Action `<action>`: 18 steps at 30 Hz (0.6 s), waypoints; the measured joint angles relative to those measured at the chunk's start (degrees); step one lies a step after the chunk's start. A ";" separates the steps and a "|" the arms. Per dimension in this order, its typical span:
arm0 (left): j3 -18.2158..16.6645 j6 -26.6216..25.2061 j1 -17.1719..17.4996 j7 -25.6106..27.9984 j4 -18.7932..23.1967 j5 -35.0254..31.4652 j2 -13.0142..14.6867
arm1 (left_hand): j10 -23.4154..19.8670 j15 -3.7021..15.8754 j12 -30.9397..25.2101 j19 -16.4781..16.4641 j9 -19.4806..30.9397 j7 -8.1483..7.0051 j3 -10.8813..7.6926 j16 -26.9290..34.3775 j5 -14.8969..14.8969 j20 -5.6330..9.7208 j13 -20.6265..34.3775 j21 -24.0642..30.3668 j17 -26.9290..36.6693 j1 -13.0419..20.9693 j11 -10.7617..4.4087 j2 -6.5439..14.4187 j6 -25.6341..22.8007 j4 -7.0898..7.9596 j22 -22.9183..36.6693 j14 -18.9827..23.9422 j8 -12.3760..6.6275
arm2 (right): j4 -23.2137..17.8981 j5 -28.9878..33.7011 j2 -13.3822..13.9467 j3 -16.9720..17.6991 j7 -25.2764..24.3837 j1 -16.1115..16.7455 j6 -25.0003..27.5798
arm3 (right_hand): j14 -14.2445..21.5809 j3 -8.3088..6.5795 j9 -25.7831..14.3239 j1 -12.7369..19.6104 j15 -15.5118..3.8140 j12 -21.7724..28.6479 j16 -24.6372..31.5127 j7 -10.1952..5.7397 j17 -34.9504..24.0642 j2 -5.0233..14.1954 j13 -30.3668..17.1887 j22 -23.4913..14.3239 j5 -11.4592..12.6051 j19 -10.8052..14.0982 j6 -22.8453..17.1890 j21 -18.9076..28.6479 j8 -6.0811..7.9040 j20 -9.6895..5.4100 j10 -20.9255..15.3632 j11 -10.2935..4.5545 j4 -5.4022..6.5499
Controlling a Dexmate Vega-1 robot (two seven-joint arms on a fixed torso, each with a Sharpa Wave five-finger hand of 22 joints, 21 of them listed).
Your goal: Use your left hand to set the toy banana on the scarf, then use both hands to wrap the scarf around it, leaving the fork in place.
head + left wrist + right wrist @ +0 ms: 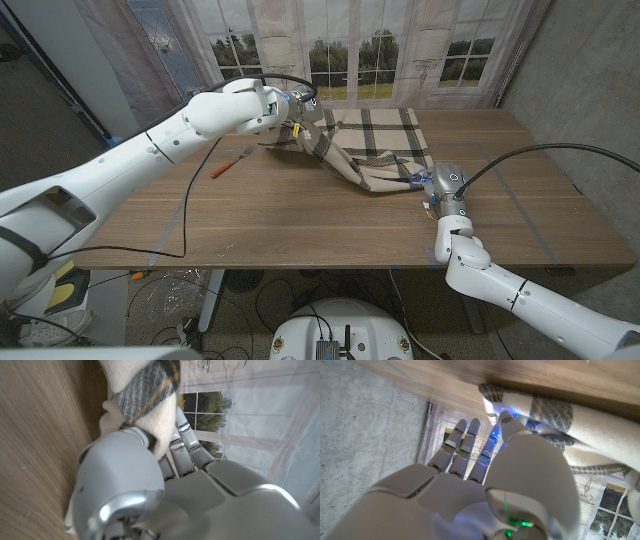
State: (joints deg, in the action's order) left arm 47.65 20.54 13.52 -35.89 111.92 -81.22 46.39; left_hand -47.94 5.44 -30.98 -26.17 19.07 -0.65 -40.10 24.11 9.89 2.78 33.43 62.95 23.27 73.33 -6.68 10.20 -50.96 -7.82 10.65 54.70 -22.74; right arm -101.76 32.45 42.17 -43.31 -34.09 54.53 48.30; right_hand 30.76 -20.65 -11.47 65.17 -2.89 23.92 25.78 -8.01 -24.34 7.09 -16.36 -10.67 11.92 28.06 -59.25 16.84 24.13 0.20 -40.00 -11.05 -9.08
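A cream plaid scarf (pixel 375 145) lies bunched on the far middle of the wooden table (pixel 300 220). My left hand (pixel 285 108) grips the scarf's far left corner and holds it well above the table; in the left wrist view, scarf fabric (pixel 145 390) is pinched against my left hand (pixel 150 485). My right hand (pixel 443 190) holds the scarf's near right corner; the right wrist view shows my right hand (pixel 520 465) with its thumb pressed on the scarf edge (pixel 555 415). A fork (pixel 231 162) with an orange handle lies left of the scarf. The toy banana is hidden.
A black cable (pixel 188 205) trails from my left arm across the table's left part. Curtains and a window (pixel 350 50) stand right behind the far edge. A grey wall (pixel 590 90) rises on the right.
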 measured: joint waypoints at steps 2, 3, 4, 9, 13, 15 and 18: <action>0.75 1.88 -1.35 1.34 -1.23 -0.69 -0.69 | 0.01 0.20 0.00 0.00 -0.02 0.00 0.00 0.00 0.00 0.00 0.19 0.00 0.00 -0.38 0.00 -0.08 0.00 0.00 0.00 0.21 0.00 | 0.05 -0.02 0.00 0.10 -0.18 0.17 -0.40 | 0.00 0.13 0.00 0.00 0.00 -0.02 0.00 0.00 -0.03 0.00 0.15 0.00 0.00 0.00 0.00 0.00 0.00 0.00 0.38 -0.06 0.13; 1.39 3.43 -2.51 2.57 -2.29 -1.22 -1.29 | 0.01 0.20 0.00 0.00 -0.02 0.00 0.00 0.00 0.00 0.00 0.19 0.00 0.07 -0.38 -0.01 -0.08 0.00 0.00 0.00 0.21 0.00 | 0.09 -0.02 0.02 0.16 -0.28 0.31 -0.71 | 0.00 0.13 0.00 0.00 0.00 -0.02 0.00 0.00 -0.18 0.00 0.16 0.00 0.00 0.00 0.00 0.00 0.00 0.00 0.53 -0.11 0.13; 1.98 4.68 -3.56 3.61 -3.26 -1.69 -1.76 | 0.01 0.20 0.00 0.00 -0.02 0.00 0.00 0.00 0.00 0.00 0.19 0.07 0.21 -0.38 -0.01 -0.08 0.00 0.00 0.00 0.21 0.00 | 0.09 -0.02 0.06 0.17 -0.32 0.41 -0.94 | -0.09 0.13 0.00 0.00 -0.09 -0.02 0.00 0.00 -0.26 0.00 0.16 0.00 0.00 0.00 0.00 0.00 0.00 0.00 0.53 -0.11 0.13; 2.49 8.97 -4.47 8.16 -4.07 -3.60 -2.17 | 0.10 0.20 0.01 0.31 -0.13 0.00 0.00 -0.01 0.00 -0.31 0.44 0.22 0.26 -0.67 -0.09 -0.07 0.00 0.00 0.01 0.21 0.00 | 0.10 -0.03 0.36 0.19 -0.34 0.81 -1.21 | -0.41 0.36 0.00 0.22 0.04 -0.45 -0.33 -0.30 -0.26 -0.22 0.16 0.00 0.00 0.00 -0.30 0.00 0.00 0.00 0.95 -0.10 -0.10; 4.53 11.47 -7.91 12.27 -7.29 -5.09 -3.73 | 0.16 0.20 0.02 0.31 -0.21 0.00 0.00 -0.01 0.00 -0.31 0.72 0.22 0.53 -0.67 -0.15 -0.08 0.00 0.00 -0.26 0.21 0.00 | 0.09 0.16 0.65 0.19 -0.35 1.07 -1.87 | -0.50 0.36 0.00 0.22 0.12 -0.85 -0.39 -0.31 -0.26 -0.22 0.38 0.00 0.00 0.00 -0.32 0.00 0.00 0.00 1.14 -0.10 -0.10; 4.53 12.70 -7.91 14.75 -7.29 -5.96 -3.73 | 0.30 0.20 0.02 0.31 -0.21 -0.01 0.00 -0.01 0.00 -0.31 0.76 0.22 0.53 -0.67 -0.29 -0.08 0.00 0.00 -0.26 0.21 0.00 | 0.05 0.16 0.82 0.19 -0.35 1.25 -1.87 | -0.49 0.36 0.04 0.22 0.12 -0.85 -0.39 -0.31 -0.26 -0.22 0.42 0.00 0.00 0.00 -0.32 0.00 -0.42 0.00 1.14 -0.10 -0.10; 8.73 14.24 -13.63 18.51 -12.66 -7.13 -6.32 | 0.31 0.21 0.02 0.35 -0.21 -0.21 0.00 -0.01 0.00 -0.27 1.04 0.52 0.64 -0.66 -0.29 -0.08 0.20 0.00 -0.26 0.20 0.00 | -0.08 0.80 1.07 0.19 -0.08 1.52 -3.02 | -0.49 0.60 0.29 0.22 0.12 -0.85 -0.39 -0.31 -0.26 -0.22 0.41 0.00 0.00 0.00 -0.32 0.00 -0.44 0.00 1.35 -0.31 0.14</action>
State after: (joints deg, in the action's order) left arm 56.38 34.78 -0.11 -17.37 99.27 -88.35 40.07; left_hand -47.63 5.65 -30.96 -25.82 18.86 -0.85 -40.10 24.10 9.89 2.51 34.48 63.47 23.92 72.66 -6.97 10.12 -50.76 -7.82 10.39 54.91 -22.74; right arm -101.83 33.25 43.24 -43.12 -34.18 56.06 45.28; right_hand 30.27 -20.05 -11.18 65.39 -2.77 23.07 25.39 -8.32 -24.60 6.87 -15.95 -10.67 11.92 28.06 -59.56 16.84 23.69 0.20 -38.65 -11.36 -8.94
